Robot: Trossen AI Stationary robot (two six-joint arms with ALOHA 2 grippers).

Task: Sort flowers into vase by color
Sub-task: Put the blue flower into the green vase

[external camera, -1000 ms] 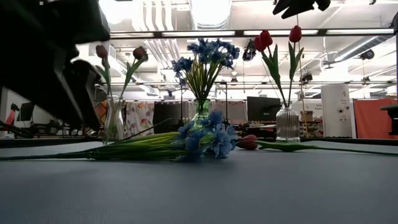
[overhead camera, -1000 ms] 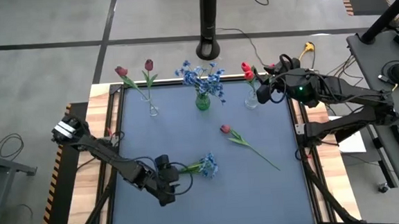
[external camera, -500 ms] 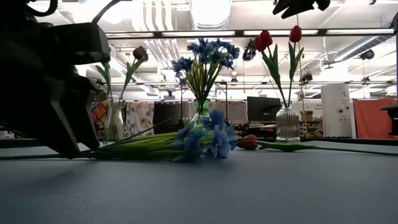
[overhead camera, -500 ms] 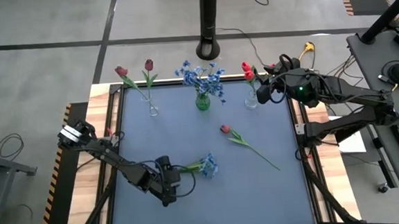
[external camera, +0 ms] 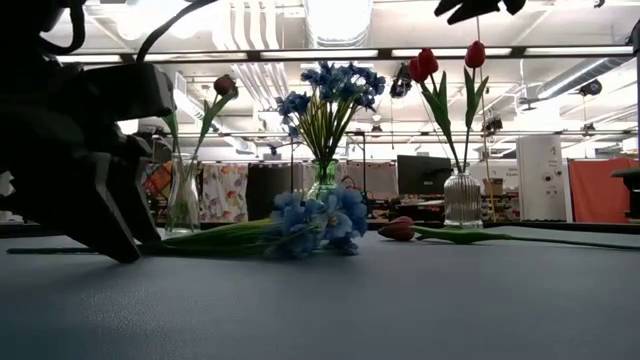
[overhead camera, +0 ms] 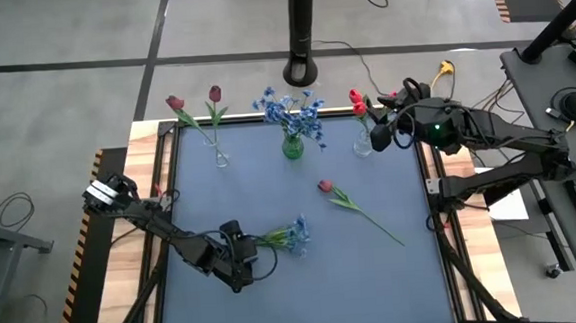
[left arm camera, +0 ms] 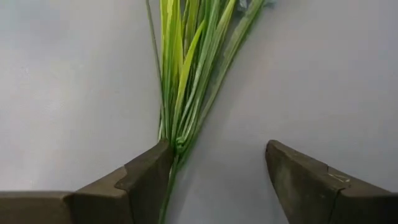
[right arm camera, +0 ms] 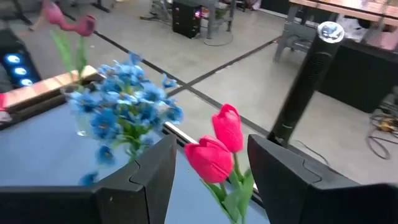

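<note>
A sprig of blue flowers (overhead camera: pixel 281 239) lies flat on the blue mat, blossoms (external camera: pixel 312 222) toward the table's right, green stems (left arm camera: pixel 181 87) toward my left gripper (left arm camera: pixel 217 152). That gripper is open, down at the mat, with the stem end between its fingers. One red tulip (overhead camera: pixel 354 208) lies loose on the mat right of centre. At the far edge stand three vases: maroon tulips in the left vase (overhead camera: pixel 221 158), blue sprigs in the green vase (overhead camera: pixel 292 146), red tulips (right arm camera: pixel 219 146) in the right vase (overhead camera: pixel 362 143). My right gripper (overhead camera: pixel 384 124) hovers open high above the red tulips. My left gripper touches the blue sprig's stems near their cut end (left arm camera: pixel 176 147) with the inner side of one finger (left arm camera: pixel 149 171); the other finger (left arm camera: pixel 292 171) stands well apart from them. The fingers slant down from the table's left, along the stems. The sprig lies flat on the mat.
The mat is bordered by a black frame (overhead camera: pixel 144 180). A black pole (overhead camera: pixel 301 40) stands beyond the far edge. Open mat lies near the front edge and between the lying flowers and the vases.
My left gripper has sunk to the mat at the sprig's stem end. The blue sprig has shifted a little toward the table's left, and its blossoms have rolled over.
</note>
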